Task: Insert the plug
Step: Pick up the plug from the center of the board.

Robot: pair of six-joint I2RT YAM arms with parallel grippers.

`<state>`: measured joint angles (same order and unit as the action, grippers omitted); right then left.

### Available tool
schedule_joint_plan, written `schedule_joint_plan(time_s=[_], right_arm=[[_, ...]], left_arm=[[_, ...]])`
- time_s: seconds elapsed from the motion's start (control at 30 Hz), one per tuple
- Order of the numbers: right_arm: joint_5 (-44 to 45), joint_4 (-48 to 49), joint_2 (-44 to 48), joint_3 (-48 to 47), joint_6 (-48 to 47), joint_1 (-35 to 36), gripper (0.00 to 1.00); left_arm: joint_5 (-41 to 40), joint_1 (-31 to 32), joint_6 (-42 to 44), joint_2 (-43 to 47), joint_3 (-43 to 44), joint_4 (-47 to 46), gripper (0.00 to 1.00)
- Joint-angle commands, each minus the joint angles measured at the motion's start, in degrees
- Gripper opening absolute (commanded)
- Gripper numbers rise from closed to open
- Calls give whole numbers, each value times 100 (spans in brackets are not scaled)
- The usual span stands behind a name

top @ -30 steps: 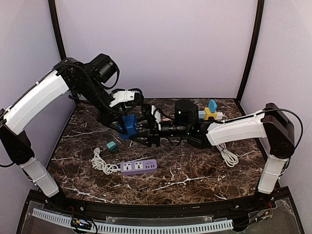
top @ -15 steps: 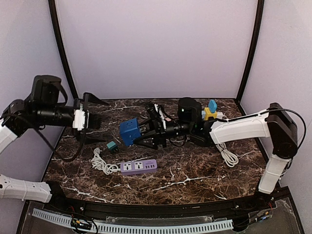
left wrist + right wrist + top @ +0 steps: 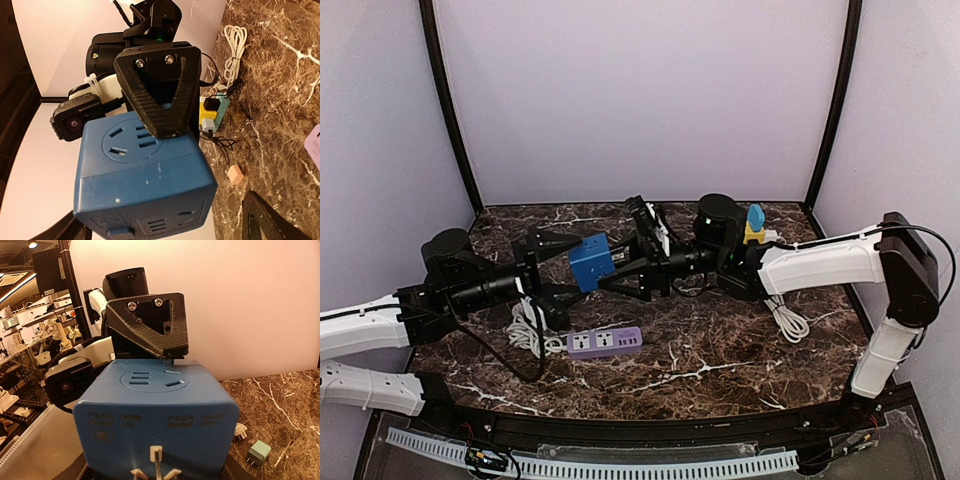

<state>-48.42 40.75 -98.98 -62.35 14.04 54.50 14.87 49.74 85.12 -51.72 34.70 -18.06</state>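
A blue socket cube (image 3: 590, 262) hangs above the table at centre. My right gripper (image 3: 612, 268) is shut on it from the right. In the right wrist view the cube (image 3: 155, 415) fills the lower frame, socket face up, pale plug prongs (image 3: 156, 465) facing the camera. My left gripper (image 3: 574, 274) is open just left of the cube, one finger above and one below, not gripping. In the left wrist view the cube (image 3: 145, 175) sits between my own fingers (image 3: 272, 220), with the other gripper's ribbed finger (image 3: 160, 95) on its socket face.
A purple power strip (image 3: 605, 342) lies on the marble in front, with a coiled white cable (image 3: 525, 328) at its left. Yellow and blue adapters (image 3: 752, 225) stand at the back right. Another white cable (image 3: 785, 320) lies right. A teal adapter (image 3: 260, 452) and white plug (image 3: 241, 430) lie below.
The left arm left the cube, swung out to the far left, then came back low with its gripper open beside the cube. The right gripper kept the cube, shifting it slightly right.
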Motion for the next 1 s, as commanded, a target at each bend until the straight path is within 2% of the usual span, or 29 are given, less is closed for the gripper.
schedule_joint_plan(time_s=[0.0,0.1,0.3,0.37,0.4,0.43,0.47,0.5,0.57,0.6,0.67,0.7,0.73,0.83,0.87,0.97], right_arm=[[-80,455,98,-139,202,24,0],[-88,479,6,-242,342,25,0],[-113,592,-176,-351,603,19,0],[-130,587,-226,-378,621,25,0],[-140,579,-249,-389,630,26,0],[-147,570,-263,-392,634,26,0],[-151,541,-265,-385,620,26,0],[-131,473,-261,-386,580,26,0],[-42,255,-220,-361,434,12,15],[-1,117,-166,-332,323,8,26],[126,-229,-5,-243,29,-28,55],[187,-439,170,-184,-164,-58,78],[250,-739,309,-135,-392,-99,96],[632,-1910,813,4,-1278,-167,99],[804,-2289,963,52,-1615,-168,99],[1281,-3224,1359,194,-2257,-189,99]], left_arm=[[5,26,43,-93,-412,-1415,88],[48,42,-14,-269,-454,-1933,77],[138,116,-91,-514,-342,-2130,62],[135,149,-125,-549,-305,-2168,49],[111,168,-148,-554,-270,-2158,33],[99,181,-177,-550,-257,-2149,25],[74,200,-192,-545,-247,-2131,9],[53,206,-216,-531,-246,-2122,5],[-35,219,-284,-474,-233,-1995,1],[-138,225,-395,-446,-198,-1814,1],[-364,221,-699,-353,-47,-1275,1],[-460,217,-853,-283,30,-1044,1],[-644,220,-1240,-258,231,-499,1],[-948,216,-2100,-209,820,763,1],[-955,219,-2438,-208,907,1451,1],[-810,212,-3040,-196,1209,2643,1]])
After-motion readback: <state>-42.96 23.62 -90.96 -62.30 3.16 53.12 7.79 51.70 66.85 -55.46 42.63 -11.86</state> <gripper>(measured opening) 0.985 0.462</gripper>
